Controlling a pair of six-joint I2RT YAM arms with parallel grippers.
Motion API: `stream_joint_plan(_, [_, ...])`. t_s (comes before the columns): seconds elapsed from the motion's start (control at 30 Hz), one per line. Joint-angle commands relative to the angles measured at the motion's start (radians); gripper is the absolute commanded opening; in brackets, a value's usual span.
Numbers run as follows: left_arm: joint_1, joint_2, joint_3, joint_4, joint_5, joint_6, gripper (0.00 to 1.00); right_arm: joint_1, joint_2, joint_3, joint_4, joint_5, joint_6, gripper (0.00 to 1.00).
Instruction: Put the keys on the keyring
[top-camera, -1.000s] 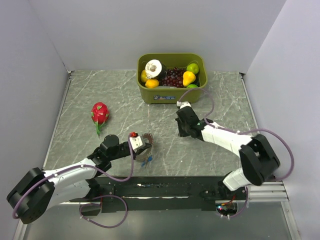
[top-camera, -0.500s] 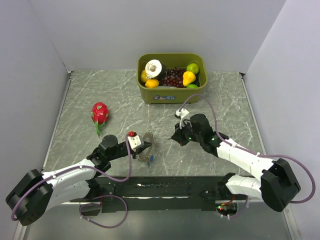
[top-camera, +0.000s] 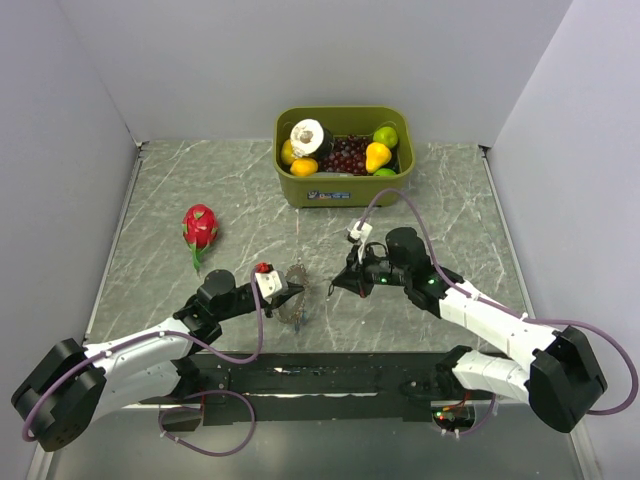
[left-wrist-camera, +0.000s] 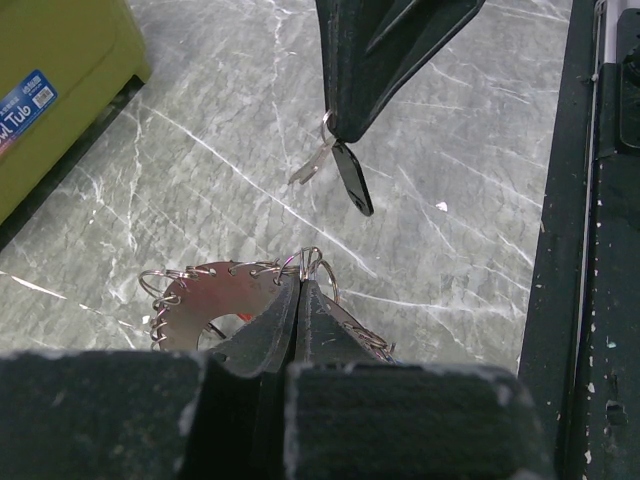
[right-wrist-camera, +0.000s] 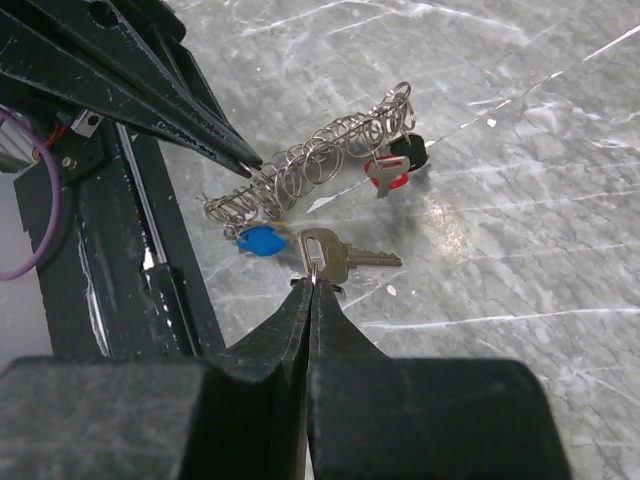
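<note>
My left gripper (left-wrist-camera: 300, 290) has its jaws pressed together on the far rim of the keyring (left-wrist-camera: 225, 300). The thin metal sits exactly at the tips, and the rest of the ring spreads back beneath the jaws, with small wire loops along its edge. The ring is tilted, and I cannot tell if its other side touches the table (top-camera: 450, 200). My right gripper (right-wrist-camera: 312, 287) is also closed, and it holds a silver key (right-wrist-camera: 338, 256) by the little loop in its head. The key lies just beyond these tips, with its blade pointing to the right. Seen from my left wrist, the right gripper comes down in front of my left jaws and the silver key hangs under its tip. The key is near the ring's rim but apart from it. Seen from my right wrist, the keyring stands edge-on a little past my right tips. A blue key (right-wrist-camera: 262, 240) hangs under it just left of the silver key's head. A red key (right-wrist-camera: 388, 176) and a black key (right-wrist-camera: 410, 150) hang at the ring's farther end, up and to the right of the tips. Far beyond both grippers there is a green bin (top-camera: 300, 185), and well to the left of my left jaws lies a pink fruit (top-camera: 200, 226).
</note>
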Motion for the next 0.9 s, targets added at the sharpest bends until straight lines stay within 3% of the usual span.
stream_joint_plan(0.0, [-0.004,0.000,0.042,0.052,0.036,0.001,0.01,0.009,0.017,0.051,-0.007,0.127,0.008,0.00])
stream_joint_plan(0.1, [-0.004,-0.003,0.045,0.038,0.040,0.008,0.01,0.009,0.066,0.094,-0.102,0.256,0.053,0.00])
stream_joint_plan(0.2, [-0.004,-0.003,0.049,0.032,0.037,0.006,0.01,0.009,0.065,0.097,-0.093,0.238,0.048,0.00])
stream_joint_plan(0.37, [-0.002,-0.013,0.051,0.025,0.025,0.008,0.01,0.015,0.028,0.085,-0.067,0.015,-0.051,0.00])
stream_joint_plan(0.57, [-0.004,-0.017,0.055,0.012,0.023,0.012,0.01,0.041,0.068,0.139,-0.161,-0.133,-0.119,0.00])
stream_joint_plan(0.87, [-0.004,0.010,0.078,-0.020,0.043,0.026,0.01,0.090,0.145,0.225,-0.245,-0.200,-0.184,0.00])
